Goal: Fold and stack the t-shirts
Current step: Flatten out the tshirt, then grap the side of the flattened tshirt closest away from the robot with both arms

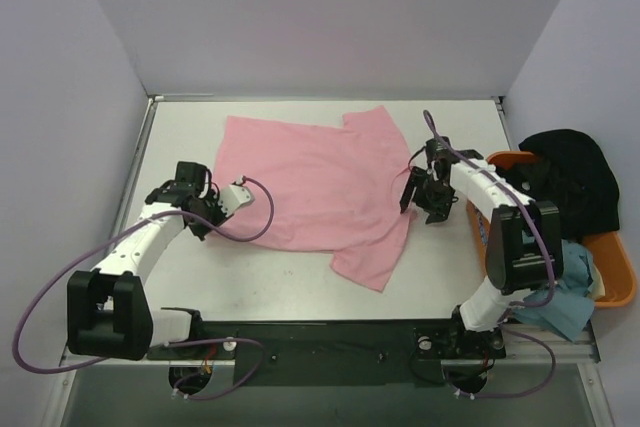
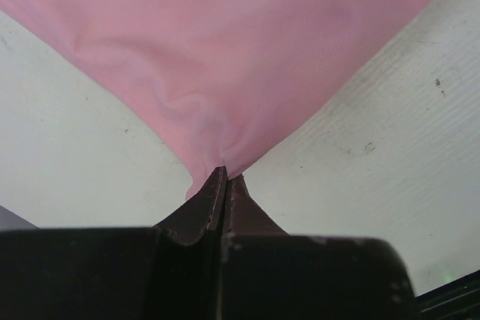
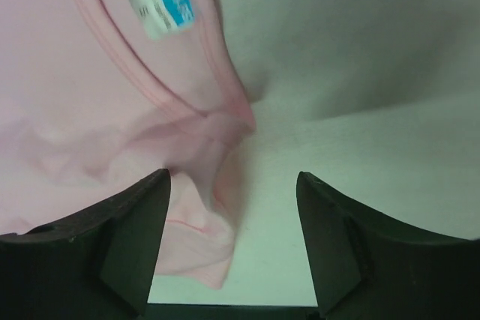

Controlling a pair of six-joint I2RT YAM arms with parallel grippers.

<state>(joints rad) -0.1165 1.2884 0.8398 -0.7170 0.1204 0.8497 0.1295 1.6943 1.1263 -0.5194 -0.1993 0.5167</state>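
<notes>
A large light pink t-shirt (image 1: 320, 182) lies spread on the white table. My left gripper (image 1: 240, 193) is shut on its left edge; the left wrist view shows the cloth (image 2: 225, 58) pinched between the closed fingertips. My right gripper (image 1: 420, 205) is open at the shirt's right edge, just above the table. The right wrist view shows the pink collar with a blue label (image 3: 161, 5) and a crumpled bit of cloth between the spread fingers (image 3: 135, 237). A black t-shirt (image 1: 570, 172) and a light blue t-shirt (image 1: 560, 297) lie at the orange tub.
An orange plastic tub (image 1: 615, 267) stands at the table's right edge, next to my right arm. Grey walls close in the back and sides. Purple cables loop from both arms.
</notes>
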